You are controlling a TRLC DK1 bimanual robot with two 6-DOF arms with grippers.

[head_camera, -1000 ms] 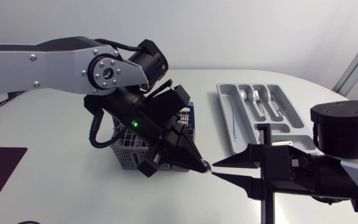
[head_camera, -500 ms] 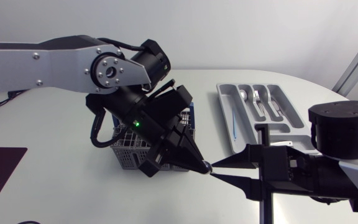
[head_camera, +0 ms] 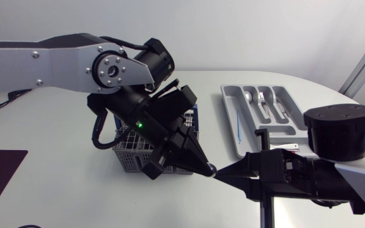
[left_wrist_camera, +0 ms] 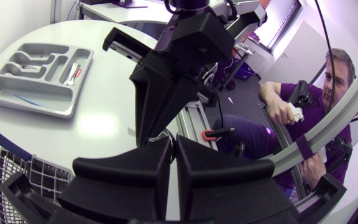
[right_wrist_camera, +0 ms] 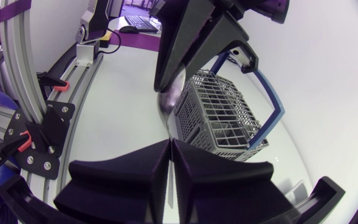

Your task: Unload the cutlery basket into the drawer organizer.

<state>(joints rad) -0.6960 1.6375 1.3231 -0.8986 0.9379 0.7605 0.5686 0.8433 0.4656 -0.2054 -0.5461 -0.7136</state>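
The left pincer (head_camera: 206,168) is pinching a spoon (head_camera: 212,170) above the bench (head_camera: 56,145), and the right pincer (head_camera: 219,175) is squeezing its other end. The left arm is hiding most of the basket (head_camera: 127,157). The organizer (head_camera: 233,130) is sitting nearby, holding some cutlery (head_camera: 263,101).

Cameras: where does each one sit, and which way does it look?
Head view: above the table, looking down; both arms show, left claw close to right claw beside the basket, organizer beyond.
Left wrist view: on the left arm's last link, looking past its left claw at the right claw and organizer.
Right wrist view: on the right arm's last link, looking past its right claw at the left claw and basket.
Shared: the wrist views face each other; each shows both claws.
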